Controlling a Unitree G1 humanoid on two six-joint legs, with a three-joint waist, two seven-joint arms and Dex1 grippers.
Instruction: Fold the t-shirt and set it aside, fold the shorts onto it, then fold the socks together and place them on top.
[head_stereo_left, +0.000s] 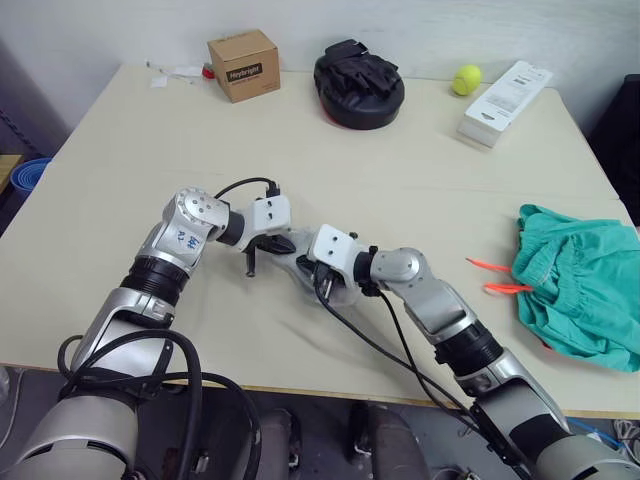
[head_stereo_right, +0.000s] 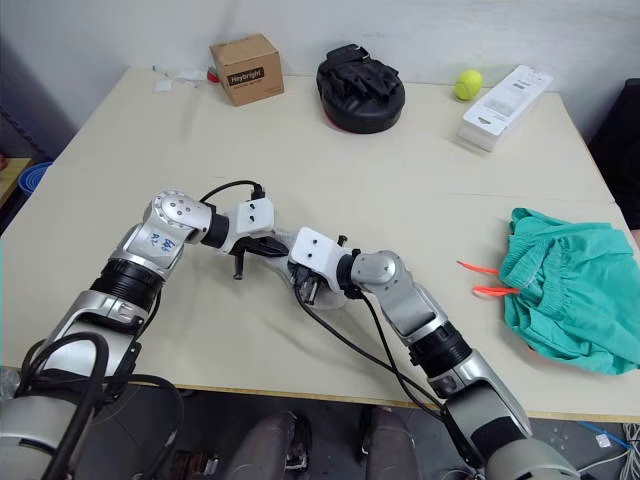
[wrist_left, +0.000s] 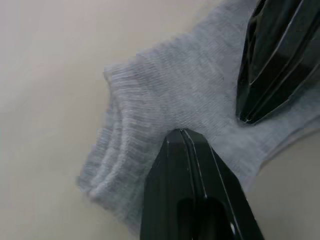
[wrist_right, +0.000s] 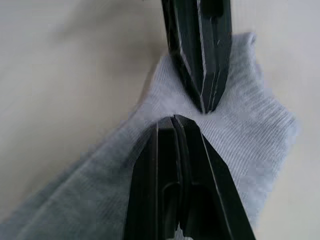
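The light grey socks (wrist_left: 150, 100) lie stacked on the table near its front middle, also seen in the right wrist view (wrist_right: 250, 130). My left gripper (head_stereo_left: 290, 245) and right gripper (head_stereo_left: 308, 266) meet tip to tip over them, each shut with its tip pinched into the knit. The fabric lies smooth between the two tips. The teal-green shorts (head_stereo_left: 580, 285) sit bunched at the right edge, their orange drawstring (head_stereo_left: 505, 289) trailing left. A sliver of red, the t-shirt (head_stereo_left: 545, 347), peeks out beneath the shorts' near edge; the rest of it is hidden.
Along the far side of the cream table (head_stereo_left: 400, 190) stand a cardboard box (head_stereo_left: 243, 63), a black padded mitt (head_stereo_left: 358, 83), a tennis ball (head_stereo_left: 465, 79) and a white carton (head_stereo_left: 503, 100). A black cable (head_stereo_left: 390, 350) trails from the right wrist across the front.
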